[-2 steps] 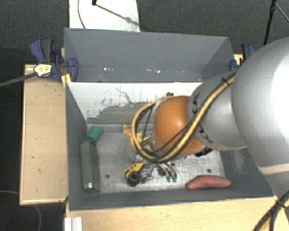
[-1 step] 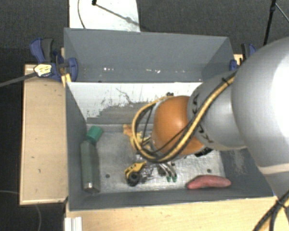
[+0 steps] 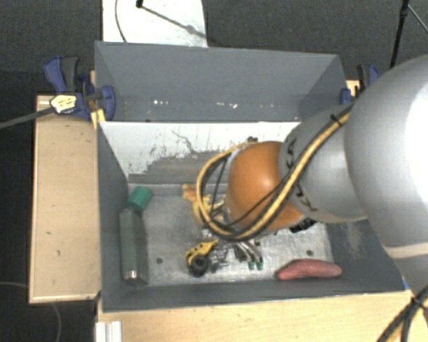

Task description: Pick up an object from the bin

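Note:
My gripper (image 3: 248,256) reaches down below the orange wrist cover, near the front middle of the bin. Just left of it lies a small yellow and black toy-like thing (image 3: 200,256), close to the gripper's tip; whether they touch I cannot tell. A pink-red sausage-shaped thing (image 3: 308,269) lies to the right, along the bin's front wall. A yellow thing (image 3: 192,195) is partly hidden behind the arm's cables further back.
A green bottle with a green cap (image 3: 132,238) lies lengthwise along the bin's left wall. The arm and its orange cover hide the middle and right of the bin floor. Black and yellow cables loop around the cover.

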Tool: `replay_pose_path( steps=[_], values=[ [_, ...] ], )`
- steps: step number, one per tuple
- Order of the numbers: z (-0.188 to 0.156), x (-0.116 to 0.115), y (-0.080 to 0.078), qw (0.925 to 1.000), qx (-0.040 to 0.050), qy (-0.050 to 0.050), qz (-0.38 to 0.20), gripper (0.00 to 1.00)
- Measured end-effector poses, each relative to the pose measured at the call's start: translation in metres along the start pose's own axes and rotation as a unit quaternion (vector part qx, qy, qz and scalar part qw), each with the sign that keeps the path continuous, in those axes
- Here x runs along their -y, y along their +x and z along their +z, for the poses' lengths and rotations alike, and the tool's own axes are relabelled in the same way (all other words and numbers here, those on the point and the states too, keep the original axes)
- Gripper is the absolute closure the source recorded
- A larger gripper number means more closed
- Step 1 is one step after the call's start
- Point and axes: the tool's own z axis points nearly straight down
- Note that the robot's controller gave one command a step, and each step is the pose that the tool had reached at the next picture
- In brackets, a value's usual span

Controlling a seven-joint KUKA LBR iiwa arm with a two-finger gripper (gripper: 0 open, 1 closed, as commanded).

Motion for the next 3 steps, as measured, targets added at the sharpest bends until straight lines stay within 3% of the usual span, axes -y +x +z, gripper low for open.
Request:
replay_pose_path(
  steps=[1, 3],
  values=[
    [-0.02, 0.0, 0.003, 1.0, -0.0053, 0.001, -0.001, 1.0],
    [-0.047, 0.0, 0.0, 1.0, -0.0003, 0.0, -0.001, 1.0]
  ],
)
